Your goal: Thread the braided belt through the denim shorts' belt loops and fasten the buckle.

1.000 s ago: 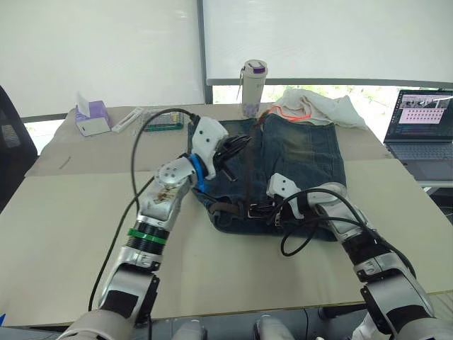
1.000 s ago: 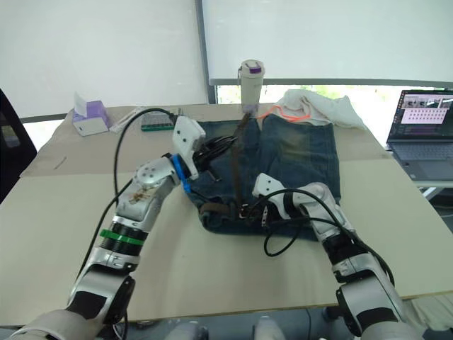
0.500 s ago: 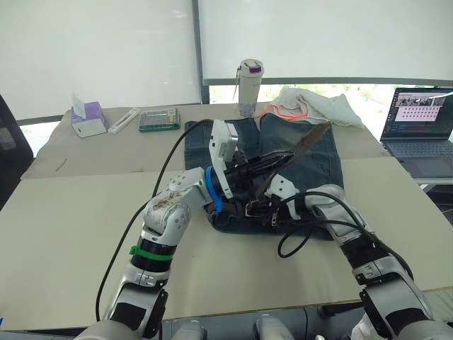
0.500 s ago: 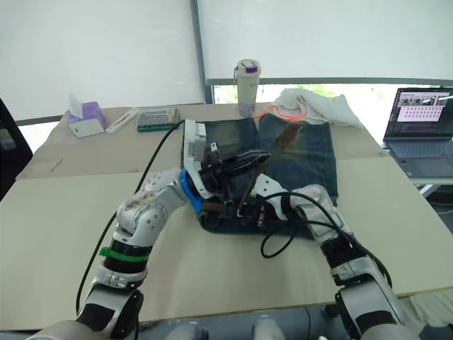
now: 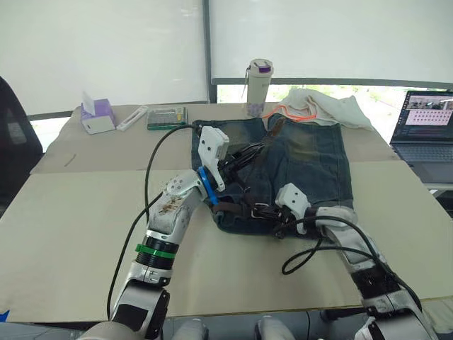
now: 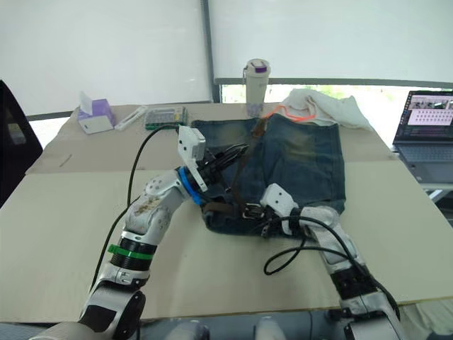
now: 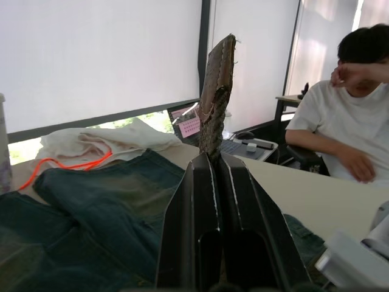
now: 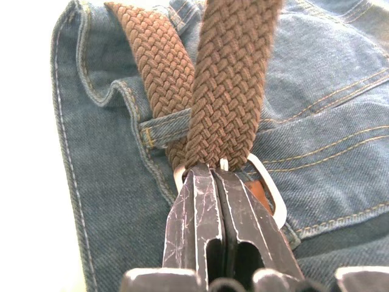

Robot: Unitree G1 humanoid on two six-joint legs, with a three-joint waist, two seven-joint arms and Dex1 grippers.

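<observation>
The denim shorts (image 5: 311, 163) lie flat mid-table, waistband nearest me. The braided belt (image 5: 270, 132) runs along the waistband, then rises off the cloth. My left gripper (image 5: 247, 151) is shut on the belt's free end (image 7: 217, 91), which sticks up beyond the fingers (image 7: 200, 201) above the shorts' left half. My right gripper (image 5: 273, 214) is shut at the silver buckle (image 8: 269, 191) on the waistband, with the brown strap emerging from its fingertips. A belt loop (image 8: 159, 121) crosses the strap just beside the buckle.
A tumbler (image 5: 258, 78) and a white cloth with orange cord (image 5: 318, 106) sit behind the shorts. A laptop (image 5: 428, 120) is far right. A tissue box (image 5: 98, 117) and a small case (image 5: 166, 117) are far left. A seated person (image 7: 358, 121) is past the table.
My left gripper, still holding the belt end, has swung back left, away from the right gripper. The strap tip now points toward the far side. The right gripper stays at the buckle.
</observation>
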